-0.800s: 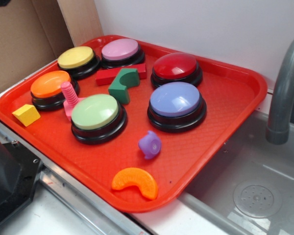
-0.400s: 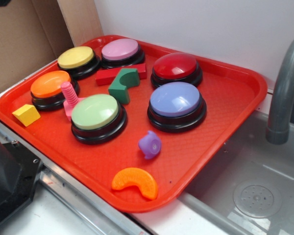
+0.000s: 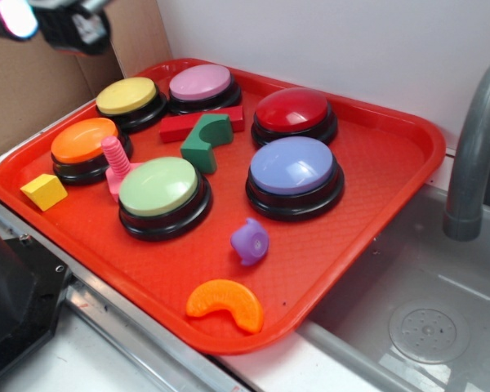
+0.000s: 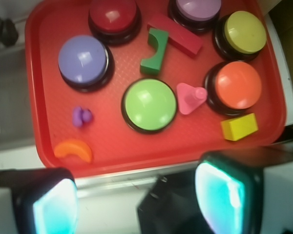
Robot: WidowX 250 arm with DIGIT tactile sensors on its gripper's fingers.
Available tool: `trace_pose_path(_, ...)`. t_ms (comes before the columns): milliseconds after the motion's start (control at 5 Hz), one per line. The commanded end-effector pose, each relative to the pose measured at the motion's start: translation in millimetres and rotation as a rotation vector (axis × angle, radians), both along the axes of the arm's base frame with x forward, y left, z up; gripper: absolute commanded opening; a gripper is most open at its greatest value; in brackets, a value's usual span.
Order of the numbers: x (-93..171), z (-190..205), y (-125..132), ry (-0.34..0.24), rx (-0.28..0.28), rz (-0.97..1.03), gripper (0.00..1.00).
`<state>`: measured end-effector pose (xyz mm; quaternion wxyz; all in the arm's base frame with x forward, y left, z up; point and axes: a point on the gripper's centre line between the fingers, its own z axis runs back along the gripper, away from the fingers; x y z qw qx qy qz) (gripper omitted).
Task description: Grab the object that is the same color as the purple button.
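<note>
While nothing on the red tray (image 3: pixel 396 175) has shifted, the gripper (image 3: pixel 53 23) now enters high beyond the yellow button (image 3: pixel 127 96), fingers spread and empty. The object (image 3: pixel 251 241) waits just before the purple button (image 3: pixel 294 167), untouched.

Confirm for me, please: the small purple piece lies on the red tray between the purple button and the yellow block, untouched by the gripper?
Not quite. The small purple piece lies between the purple button and the orange crescent, not the yellow block, which sits at the far end of the red tray. The exterior view shows this. The gripper is indeed clear of it.
</note>
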<state>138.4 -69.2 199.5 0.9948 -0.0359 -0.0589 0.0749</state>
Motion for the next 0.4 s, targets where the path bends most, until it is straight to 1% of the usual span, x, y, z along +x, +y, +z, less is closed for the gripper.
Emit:
trace_pose_path(0,34,-55,-49,-0.064,-0.083,0.220,1.00)
trace_pose_path(200,49,-95,-71,-0.046,-0.064,0.288,1.00)
